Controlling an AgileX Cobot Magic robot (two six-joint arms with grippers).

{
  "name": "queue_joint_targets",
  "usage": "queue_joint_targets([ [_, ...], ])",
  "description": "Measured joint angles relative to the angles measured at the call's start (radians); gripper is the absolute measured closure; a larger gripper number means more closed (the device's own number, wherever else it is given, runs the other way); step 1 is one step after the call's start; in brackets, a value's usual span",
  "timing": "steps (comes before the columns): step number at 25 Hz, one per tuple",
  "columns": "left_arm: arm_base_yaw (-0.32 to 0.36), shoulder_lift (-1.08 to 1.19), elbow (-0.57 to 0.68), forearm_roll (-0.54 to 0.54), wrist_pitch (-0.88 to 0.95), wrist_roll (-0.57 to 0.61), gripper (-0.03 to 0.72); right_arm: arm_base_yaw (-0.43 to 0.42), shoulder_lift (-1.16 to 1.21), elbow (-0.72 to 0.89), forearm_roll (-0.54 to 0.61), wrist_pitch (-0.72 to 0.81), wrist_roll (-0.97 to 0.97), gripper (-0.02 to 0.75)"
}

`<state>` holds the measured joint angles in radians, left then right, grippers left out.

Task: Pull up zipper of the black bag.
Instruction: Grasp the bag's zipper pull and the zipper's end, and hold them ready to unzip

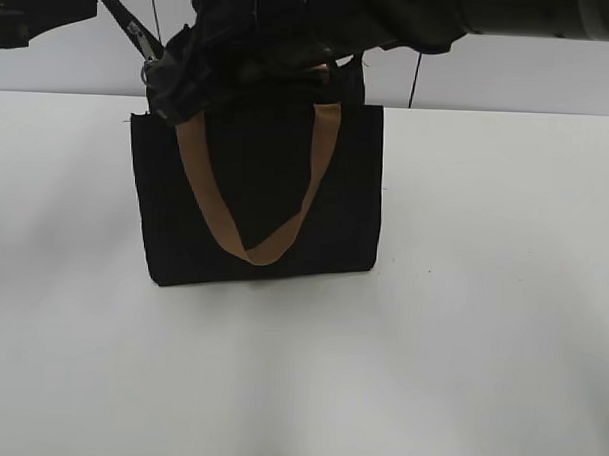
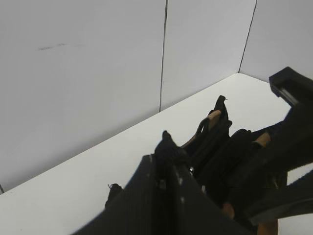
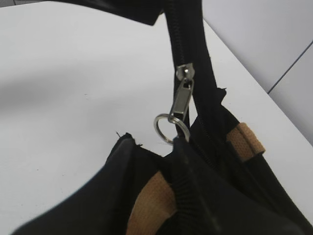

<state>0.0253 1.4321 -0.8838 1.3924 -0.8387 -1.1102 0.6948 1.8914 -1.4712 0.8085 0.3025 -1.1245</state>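
Observation:
The black bag (image 1: pixel 256 186) stands upright on the white table, one tan strap hanging down its front. My right arm reaches across its top to the upper left corner. In the right wrist view the zipper's silver pull tab (image 3: pixel 180 100) hangs on the black zip line, its ring at the tip of my right gripper (image 3: pixel 179 143), which is opening. My left gripper (image 2: pixel 167 143) is shut on a black fabric tip at the end of the zip line and holds it raised. The bag's top (image 2: pixel 215 142) lies beyond it.
The white table (image 1: pixel 482 294) spreads out on all sides of the bag. A white panelled wall (image 2: pixel 98 73) stands behind it. My right arm (image 2: pixel 288 122) crosses close beside the left gripper above the bag.

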Motion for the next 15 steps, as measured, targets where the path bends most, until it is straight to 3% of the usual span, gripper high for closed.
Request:
queue_joint_targets([
  [2,0.000,0.000,0.000,0.000,0.000,0.000,0.669,0.000,0.001,0.000,0.000,-0.010,0.000,0.460],
  [5,0.000,0.000,0.000,0.000,0.000,0.000,0.669,0.000,0.013,0.000,0.000,-0.035,0.000,0.385],
  [15,0.000,0.000,0.000,0.000,0.000,0.000,0.669,0.000,0.066,0.000,0.004,-0.127,0.001,0.361],
])
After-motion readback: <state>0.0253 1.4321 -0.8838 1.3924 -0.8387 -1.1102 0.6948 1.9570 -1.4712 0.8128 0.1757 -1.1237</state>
